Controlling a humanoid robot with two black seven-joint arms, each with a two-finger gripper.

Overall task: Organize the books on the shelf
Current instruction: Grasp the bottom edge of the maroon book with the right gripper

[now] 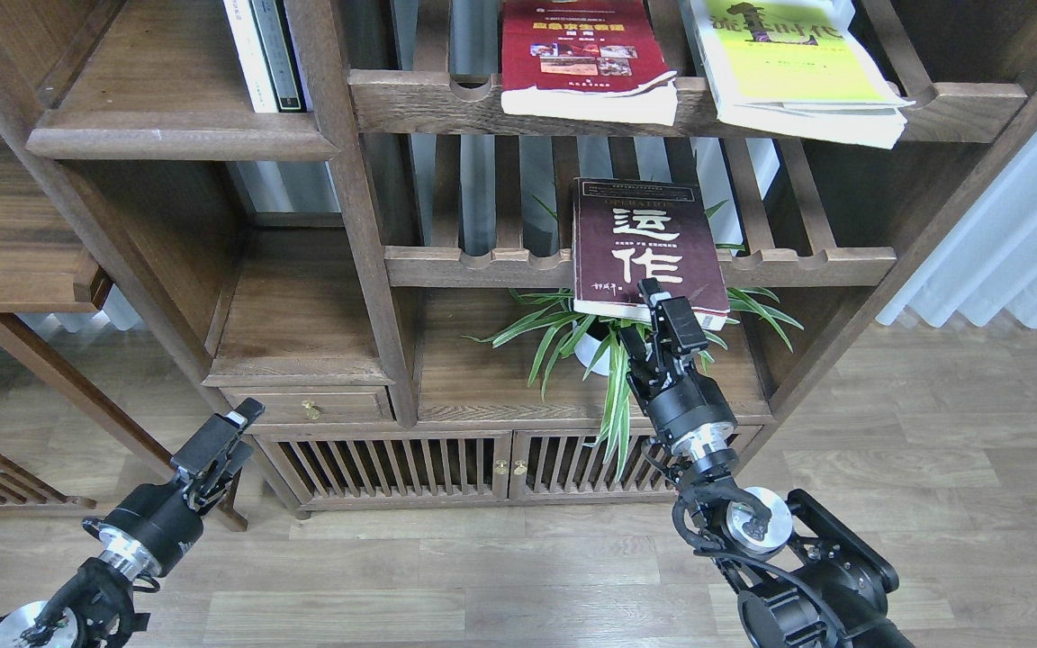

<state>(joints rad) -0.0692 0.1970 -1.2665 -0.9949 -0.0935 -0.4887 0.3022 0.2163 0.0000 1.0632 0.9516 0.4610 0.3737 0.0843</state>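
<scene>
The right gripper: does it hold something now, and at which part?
The right gripper is at the front edge of the maroon book, fingers apart; a closed hold cannot be told. The left gripper holds nothing.

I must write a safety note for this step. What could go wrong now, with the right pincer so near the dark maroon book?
1. The maroon book overhangs the slatted rack's front rail; a push from the right pincer at its lower edge could tip it off.
2. The plant sits directly under that book, so a falling book or the arm could hit its leaves.
3. The red book and yellow-green book above also overhang; shaking the bookcase might dislodge them.
</scene>
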